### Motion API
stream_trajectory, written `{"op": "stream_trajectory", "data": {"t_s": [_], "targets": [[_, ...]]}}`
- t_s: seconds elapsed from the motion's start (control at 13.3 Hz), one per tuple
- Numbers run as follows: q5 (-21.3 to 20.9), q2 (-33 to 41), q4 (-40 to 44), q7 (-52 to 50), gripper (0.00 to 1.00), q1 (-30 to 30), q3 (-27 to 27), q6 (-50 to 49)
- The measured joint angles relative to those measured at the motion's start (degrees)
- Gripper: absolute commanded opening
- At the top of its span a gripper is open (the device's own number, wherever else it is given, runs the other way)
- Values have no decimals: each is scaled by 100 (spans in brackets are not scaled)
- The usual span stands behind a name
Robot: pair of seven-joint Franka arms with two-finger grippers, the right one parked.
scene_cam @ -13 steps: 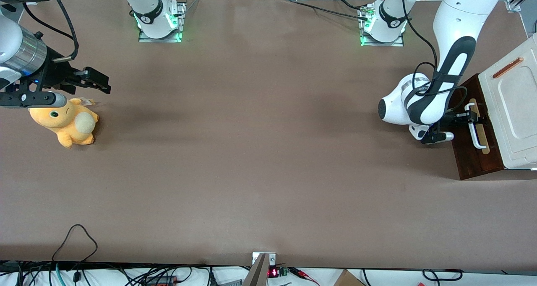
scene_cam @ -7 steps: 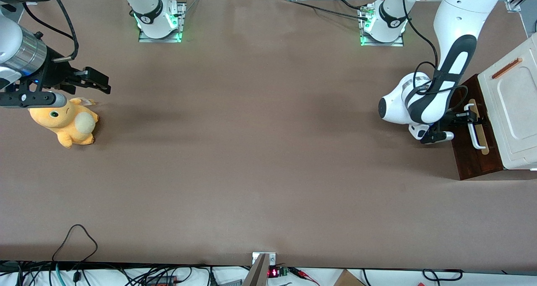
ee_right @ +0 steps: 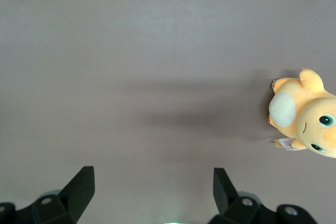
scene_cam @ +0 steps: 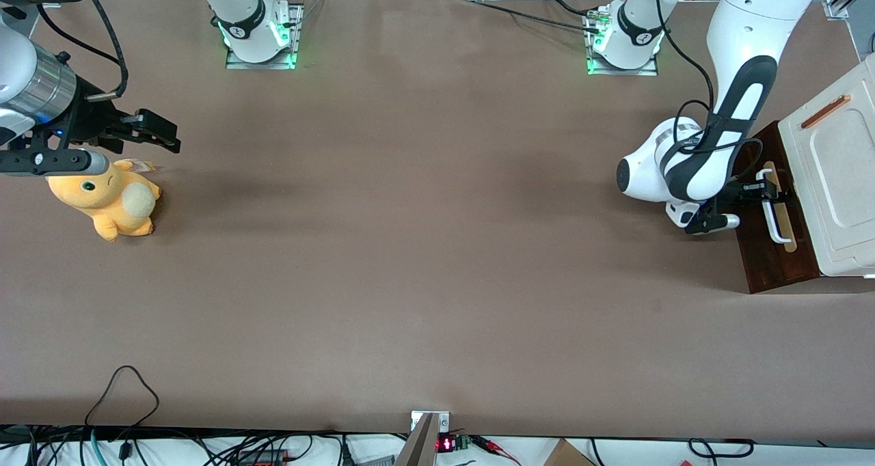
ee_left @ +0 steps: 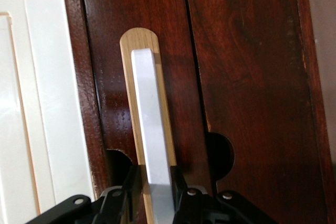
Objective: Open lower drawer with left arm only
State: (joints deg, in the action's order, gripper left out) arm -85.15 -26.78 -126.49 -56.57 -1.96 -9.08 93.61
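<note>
The lower drawer shows its dark brown front at the working arm's end of the table. A white bar handle runs along a pale wood strip on that front. The glossy white left arm reaches down to it. Its black gripper holds the end of the handle that lies farther from the front camera. In the left wrist view the gripper is shut on the handle, one finger on each side, over the strip. The drawer's box is hidden.
A cream-white panel with a small copper strip lies above the drawer front, also seen in the wrist view. An orange plush toy lies toward the parked arm's end. Cables hang along the table's near edge.
Almost nothing: the left arm's wrist has shifted very slightly, and the gripper stays on the handle. The drawer front looks to be in the same place.
</note>
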Motion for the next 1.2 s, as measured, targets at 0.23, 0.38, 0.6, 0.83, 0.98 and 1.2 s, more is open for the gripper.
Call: {"op": "stream_trajectory", "data": {"t_s": [0.23, 0.38, 0.6, 0.83, 0.98, 1.2], "targets": [[91, 30, 4, -27, 0, 62, -66, -12], [214, 59, 16, -18, 0, 131, -161, -29], [509, 89, 119, 46, 0, 179, -447, -126], [575, 89, 128, 52, 0, 263, -542, -177], [723, 90, 194, 54, 0, 356, -602, -216], [874, 89, 267, 79, 1, 487, -607, -236]]}}
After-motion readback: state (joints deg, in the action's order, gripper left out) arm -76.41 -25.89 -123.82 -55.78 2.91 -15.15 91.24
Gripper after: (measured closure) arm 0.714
